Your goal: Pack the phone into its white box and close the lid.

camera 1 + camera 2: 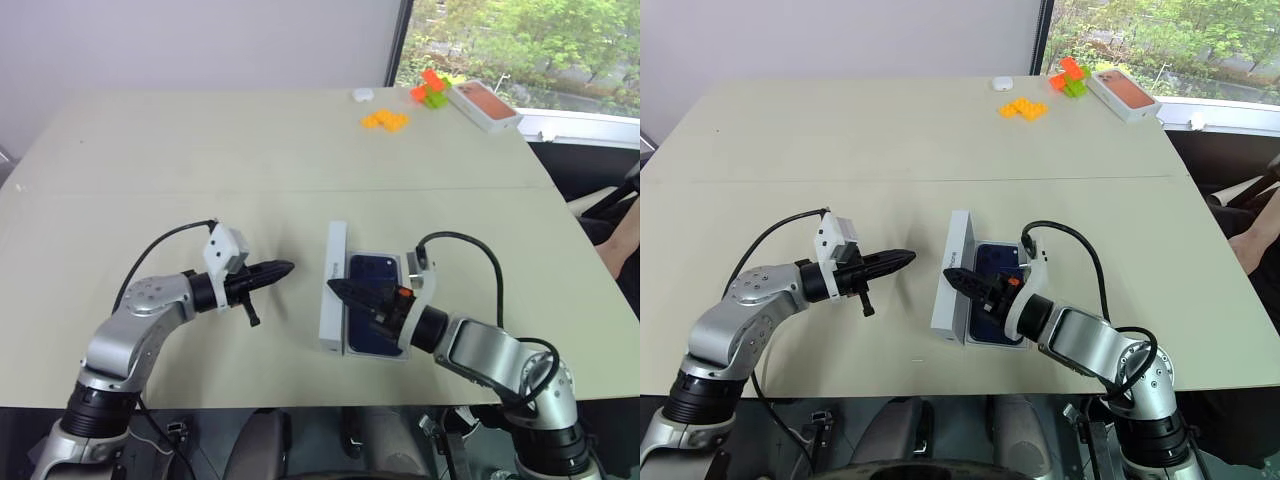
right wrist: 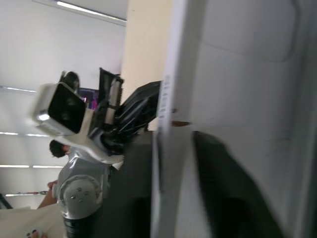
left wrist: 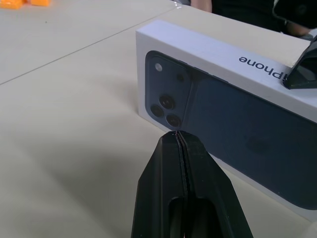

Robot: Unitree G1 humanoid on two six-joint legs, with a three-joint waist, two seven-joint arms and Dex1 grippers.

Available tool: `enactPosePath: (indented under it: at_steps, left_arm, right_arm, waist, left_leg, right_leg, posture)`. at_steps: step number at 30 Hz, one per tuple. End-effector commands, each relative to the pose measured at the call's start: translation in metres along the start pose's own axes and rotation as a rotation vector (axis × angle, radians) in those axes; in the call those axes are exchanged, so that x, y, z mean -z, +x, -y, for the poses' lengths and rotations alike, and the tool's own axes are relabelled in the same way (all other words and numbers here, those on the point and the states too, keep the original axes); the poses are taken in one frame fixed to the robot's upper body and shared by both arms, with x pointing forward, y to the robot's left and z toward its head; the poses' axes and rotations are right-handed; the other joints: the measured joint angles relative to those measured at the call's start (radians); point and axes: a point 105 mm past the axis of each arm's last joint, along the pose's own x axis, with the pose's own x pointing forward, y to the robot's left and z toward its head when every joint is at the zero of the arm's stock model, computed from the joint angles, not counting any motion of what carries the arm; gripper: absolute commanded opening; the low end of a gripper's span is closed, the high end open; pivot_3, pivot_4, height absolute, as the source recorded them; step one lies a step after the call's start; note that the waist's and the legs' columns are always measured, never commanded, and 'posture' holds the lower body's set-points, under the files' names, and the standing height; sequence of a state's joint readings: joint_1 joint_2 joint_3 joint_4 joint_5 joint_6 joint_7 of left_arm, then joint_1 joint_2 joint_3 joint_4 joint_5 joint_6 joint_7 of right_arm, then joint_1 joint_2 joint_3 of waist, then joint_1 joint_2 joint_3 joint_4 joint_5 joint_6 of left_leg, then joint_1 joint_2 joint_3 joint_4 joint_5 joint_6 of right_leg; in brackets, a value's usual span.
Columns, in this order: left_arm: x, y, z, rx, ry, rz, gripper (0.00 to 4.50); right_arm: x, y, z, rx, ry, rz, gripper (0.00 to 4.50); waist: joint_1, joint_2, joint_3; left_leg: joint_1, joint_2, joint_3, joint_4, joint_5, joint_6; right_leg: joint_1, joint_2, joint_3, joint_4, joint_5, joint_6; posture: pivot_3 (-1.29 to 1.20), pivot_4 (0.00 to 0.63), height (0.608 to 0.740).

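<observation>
The lid [image 1: 333,318] stands on its long edge near the table's front, and its printed outer face [image 3: 237,124] is turned toward my left gripper. Right beside it the dark blue phone [image 1: 375,267] lies flat in the white box [image 1: 995,343]. My left gripper [image 1: 286,268] is shut and empty, pointing at the lid from a short way to its left, apart from it. My right gripper [image 1: 337,288] reaches over the phone to the lid's upper edge. Its jaws stand apart astride the lid's wall, and one finger [image 2: 223,198] shows clear of that wall.
At the far right corner lie an orange-red-topped box [image 1: 486,105], red and green blocks [image 1: 430,88], orange bricks [image 1: 385,120] and a small white object [image 1: 362,95]. A person's leg [image 1: 625,240] shows past the table's right edge. The table's front edge runs close below the box.
</observation>
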State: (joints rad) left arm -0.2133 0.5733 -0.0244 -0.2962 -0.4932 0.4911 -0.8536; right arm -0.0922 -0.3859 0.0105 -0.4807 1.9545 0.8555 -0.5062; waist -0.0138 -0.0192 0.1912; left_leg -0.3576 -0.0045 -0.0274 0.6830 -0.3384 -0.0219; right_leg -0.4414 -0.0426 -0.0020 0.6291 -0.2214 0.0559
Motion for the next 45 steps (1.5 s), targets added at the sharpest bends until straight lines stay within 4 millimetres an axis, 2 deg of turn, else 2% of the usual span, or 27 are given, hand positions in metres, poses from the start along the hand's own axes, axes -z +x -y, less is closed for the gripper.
enactPosePath:
  at_steps: [1, 3, 9, 16, 21, 27, 35, 39, 43, 45]
  left_arm:
    - [-0.013, 0.006, 0.009, 0.040, 0.030, 0.046, 0.00]
    - [-0.015, 0.011, 0.014, 0.062, 0.026, 0.058, 0.00]
    - [-0.020, 0.030, 0.038, 0.163, 0.016, 0.086, 0.00]
    - [-0.018, 0.045, 0.049, 0.206, 0.014, 0.077, 0.00]
    - [-0.020, 0.053, 0.054, 0.233, 0.020, 0.073, 0.00]
    - [-0.017, 0.062, 0.060, 0.266, 0.029, 0.048, 0.00]
    - [-0.020, 0.070, 0.062, 0.268, 0.005, 0.065, 0.00]
    - [-0.030, 0.068, 0.054, 0.226, -0.018, 0.110, 0.00]
    - [-0.040, 0.054, 0.025, 0.082, -0.025, 0.137, 0.00]
    - [-0.034, 0.041, 0.004, -0.029, 0.034, 0.070, 0.00]
  right_arm:
    - [-0.007, -0.004, -0.008, -0.039, -0.036, 0.007, 3.01]
    - [-0.014, -0.008, -0.006, -0.030, -0.061, 0.013, 3.97]
    - [-0.043, -0.029, -0.009, -0.043, -0.203, 0.016, 3.97]
    - [-0.055, -0.052, -0.006, 0.065, -0.378, -0.080, 3.97]
    - [-0.063, -0.056, -0.004, 0.085, -0.414, -0.077, 3.97]
    - [-0.071, -0.060, 0.010, 0.170, -0.587, -0.091, 3.97]
    - [-0.102, -0.068, 0.011, 0.199, -0.738, 0.014, 3.97]
    - [-0.106, -0.071, 0.009, 0.198, -0.821, 0.022, 3.97]
    - [-0.111, -0.075, 0.018, 0.293, -0.975, -0.011, 3.97]
    - [-0.109, -0.080, 0.024, 0.348, -1.121, -0.078, 3.97]
  waist:
    - [0.000, 0.000, 0.000]
    - [0.001, 0.000, 0.000]
    - [0.003, 0.000, 0.000]
    - [0.003, 0.000, 0.000]
    - [0.003, 0.000, 0.000]
    - [0.004, 0.000, 0.000]
    - [0.005, 0.000, 0.000]
    - [0.005, 0.000, 0.000]
    - [0.005, 0.000, 0.000]
    - [0.004, 0.000, 0.000]
  left_leg:
    - [0.000, 0.000, 0.000, 0.000, 0.000, 0.000]
    - [0.000, 0.000, 0.000, 0.000, 0.000, 0.000]
    - [0.000, -0.002, 0.000, 0.001, 0.000, 0.000]
    - [0.000, -0.001, 0.000, 0.001, 0.000, 0.000]
    - [0.000, -0.001, 0.000, 0.001, 0.000, 0.000]
    - [0.000, -0.001, 0.000, 0.001, 0.000, 0.000]
    - [0.001, -0.001, 0.000, 0.001, 0.000, 0.000]
    - [0.001, -0.001, 0.000, 0.001, 0.000, 0.000]
    - [0.001, -0.001, 0.000, 0.001, 0.000, 0.000]
    - [0.001, -0.001, 0.000, 0.001, 0.000, 0.000]
  right_leg:
    - [0.000, 0.000, 0.000, 0.000, 0.000, 0.000]
    - [0.000, 0.000, 0.000, 0.000, 0.000, 0.000]
    - [0.002, 0.000, 0.000, -0.001, 0.000, 0.000]
    - [0.002, 0.001, 0.000, -0.001, 0.000, 0.001]
    - [0.002, 0.002, 0.000, -0.001, 0.000, 0.001]
    - [0.003, 0.002, 0.000, -0.001, -0.001, 0.001]
    - [0.003, 0.002, 0.000, -0.001, 0.000, 0.001]
    - [0.003, 0.002, 0.000, -0.001, -0.001, 0.001]
    - [0.002, 0.002, 0.000, -0.001, 0.000, 0.001]
    - [0.003, 0.002, 0.000, 0.000, 0.000, 0.001]
  posture:
    - [0.00, 0.150, 0.740]
    - [0.00, 0.150, 0.740]
    - [0.00, 0.150, 0.740]
    - [0.00, 0.150, 0.740]
    - [0.00, 0.150, 0.740]
    - [0.00, 0.150, 0.740]
    - [0.00, 0.150, 0.740]
    - [0.00, 0.150, 0.740]
    - [0.00, 0.150, 0.740]
    - [0.00, 0.150, 0.740]
